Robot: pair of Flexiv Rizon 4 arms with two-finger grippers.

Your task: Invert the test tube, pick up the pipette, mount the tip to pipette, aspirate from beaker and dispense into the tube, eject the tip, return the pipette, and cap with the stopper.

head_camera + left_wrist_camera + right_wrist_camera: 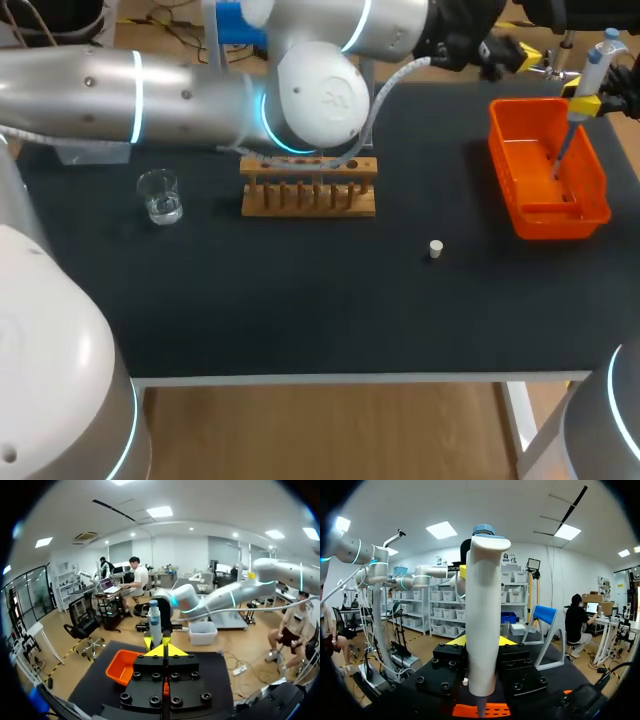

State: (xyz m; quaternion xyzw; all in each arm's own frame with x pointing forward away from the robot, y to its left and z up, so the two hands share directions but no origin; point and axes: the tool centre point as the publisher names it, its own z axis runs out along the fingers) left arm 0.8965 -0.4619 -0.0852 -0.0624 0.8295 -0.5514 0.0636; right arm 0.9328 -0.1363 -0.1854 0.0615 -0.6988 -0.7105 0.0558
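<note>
My right gripper [588, 103] is shut on the white pipette [592, 68] with its blue top, holding it upright over the orange tray [598, 190]; the thin lower end points down into the tray. In the right wrist view the pipette [482, 605] fills the gap between the fingers of my right gripper [482, 642]. My left gripper [530, 60] is close beside the pipette's top, shut with nothing in it. In the left wrist view my left gripper [165, 651] has the pipette [154, 625] just ahead of its tips. The wooden tube rack [308, 195], glass beaker [160, 196] and white stopper [436, 248] stand on the black table.
My left arm [180, 95] stretches across the back of the table. The orange tray [125, 666] lies at the back right corner, near the table's right edge.
</note>
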